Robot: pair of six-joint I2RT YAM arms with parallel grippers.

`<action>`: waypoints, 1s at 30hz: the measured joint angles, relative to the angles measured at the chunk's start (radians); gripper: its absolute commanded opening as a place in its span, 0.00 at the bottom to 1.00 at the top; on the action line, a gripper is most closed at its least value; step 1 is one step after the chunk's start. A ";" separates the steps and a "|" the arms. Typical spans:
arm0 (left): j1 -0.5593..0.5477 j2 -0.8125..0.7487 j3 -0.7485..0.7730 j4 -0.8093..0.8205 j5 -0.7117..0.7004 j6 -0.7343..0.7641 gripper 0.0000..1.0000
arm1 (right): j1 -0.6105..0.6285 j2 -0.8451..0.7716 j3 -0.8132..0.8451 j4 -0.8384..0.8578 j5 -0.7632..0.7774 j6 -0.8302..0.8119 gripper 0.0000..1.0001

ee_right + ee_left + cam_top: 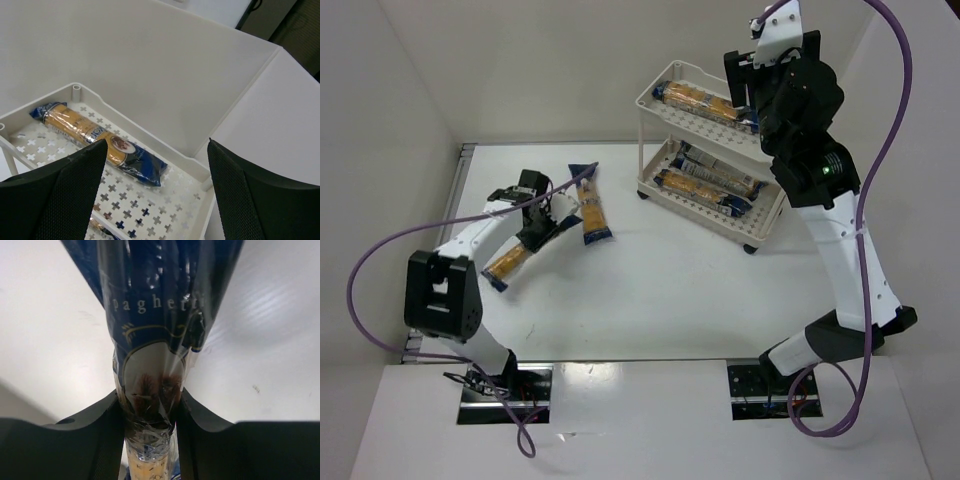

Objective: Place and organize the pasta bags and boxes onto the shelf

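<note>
**Left tool clamped on a packet, right tool hanging open over the shelf**

The left tool [150, 395] is squeezing the held packet [155, 340], with both dark fingers [100, 435] pressing in on its sides just where the blue wrapper meets the clear film. The wrist view is cropping this packet at both ends. The flared blue end is running off the top, only a sliver of orange pasta is showing at the bottom, and the word "spaghetti" is creasing partly out of sight. From above, the wrist is covering the fingertips, and the packet is lifting off the bench [670, 290]. It is at the near left, well apart from the shelf [150, 140].

A loose packet [592, 208] is lying just to the right of that arm, flat on the bench.

Over at the far right, the right tool [156, 142] is hanging above the upper tray with its fingers wide apart and nothing between them. The top-tray packet [95, 140] is lying along the tray's far wall. In the overhead view, the right arm is blocking one end of it.

The two lower packets [720, 165] are lying side by side in the bottom tray, partly hidden by the upper tray and the arm. The right wrist view is catching them only as scraps through the cross-shaped holes and below the upper tray's near edge.
</note>
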 measured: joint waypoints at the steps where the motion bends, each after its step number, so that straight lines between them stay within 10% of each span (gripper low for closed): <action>1: -0.022 -0.043 0.012 -0.008 -0.023 0.029 0.00 | 0.000 0.002 0.004 0.000 -0.003 0.002 0.85; 11: -0.455 -0.332 -0.018 0.159 -0.288 0.263 0.00 | 0.000 0.029 0.079 -0.003 -0.017 0.005 0.85; 18: -0.717 -0.051 0.075 0.359 -0.312 0.453 0.00 | 0.000 0.043 0.126 0.001 -0.016 0.006 0.85; 30: -0.766 0.442 0.485 0.777 -0.183 0.838 0.01 | 0.000 0.004 0.089 0.004 -0.005 -0.009 0.85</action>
